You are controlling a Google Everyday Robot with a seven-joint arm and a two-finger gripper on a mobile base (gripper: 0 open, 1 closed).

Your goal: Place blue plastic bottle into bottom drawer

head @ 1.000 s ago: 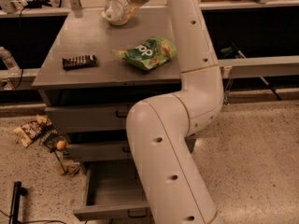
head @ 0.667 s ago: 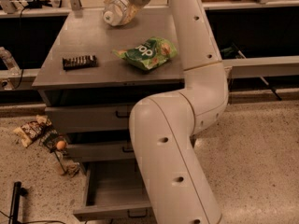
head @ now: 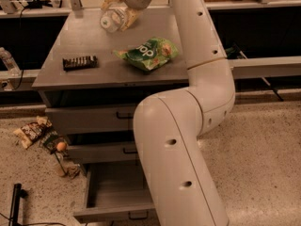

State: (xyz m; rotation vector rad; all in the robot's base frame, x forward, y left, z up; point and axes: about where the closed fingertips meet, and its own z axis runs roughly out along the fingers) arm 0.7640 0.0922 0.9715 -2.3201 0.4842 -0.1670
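The blue plastic bottle [head: 111,20], clear with a pale label, is at the back of the grey cabinet top [head: 70,41], tilted with its cap end towards the front left. My gripper [head: 118,9] reaches in from the top edge and is shut on the bottle, with tan fingers [head: 130,16] on either side of it. The bottom drawer [head: 113,199] is pulled open below, and its inside looks empty. My white arm covers the drawer's right part.
A green snack bag [head: 148,53] lies mid-top of the cabinet and a black ridged bar [head: 80,62] to its left. The two upper drawers [head: 89,119] are shut. Wrappers and litter [head: 35,131] lie on the floor at the left.
My gripper, with the bottle in it, has shifted slightly left and towards the front of the cabinet top. Nothing else moved.
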